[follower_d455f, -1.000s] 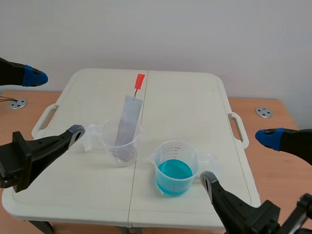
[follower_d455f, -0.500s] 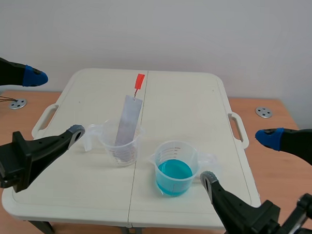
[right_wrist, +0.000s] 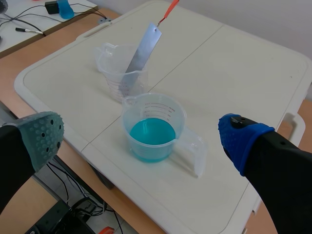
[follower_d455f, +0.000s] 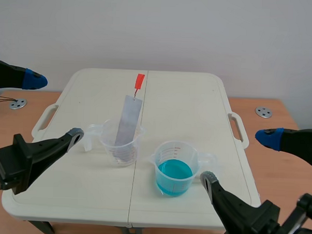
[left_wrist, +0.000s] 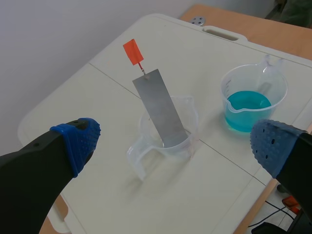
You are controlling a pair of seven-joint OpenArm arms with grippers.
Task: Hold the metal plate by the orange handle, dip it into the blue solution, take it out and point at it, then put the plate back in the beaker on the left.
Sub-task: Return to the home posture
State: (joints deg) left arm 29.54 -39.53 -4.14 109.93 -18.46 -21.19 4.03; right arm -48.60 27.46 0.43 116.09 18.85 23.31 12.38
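My left gripper point(follower_d455f: 55, 105) hangs wide open over the left side of the white table point(follower_d455f: 187, 108), one blue-padded finger far out to the left and the other, grey-tipped, just beside the handle of the clear beaker point(follower_d455f: 107, 141), with nothing between them. My right gripper point(follower_d455f: 236, 157) is spread open as well, low at the near right, its grey-tipped finger close to the near right side of the second beaker point(follower_d455f: 165, 148) and its blue-padded finger well off to the right; it holds nothing either. The metal plate point(follower_d455f: 127, 121) stands in the left beaker, its lower end down inside and its upper part leaning against the far rim, tilted away from me. The small orange handle point(follower_d455f: 140, 80) sits on a thin stem at the plate's top, up in the air over the far half of the table, apart from both of my grippers. The right beaker stands near the left one, slightly nearer to me, its handle turned to the right, and the blue solution point(follower_d455f: 174, 172) fills roughly its lower part. The two beakers do not touch.
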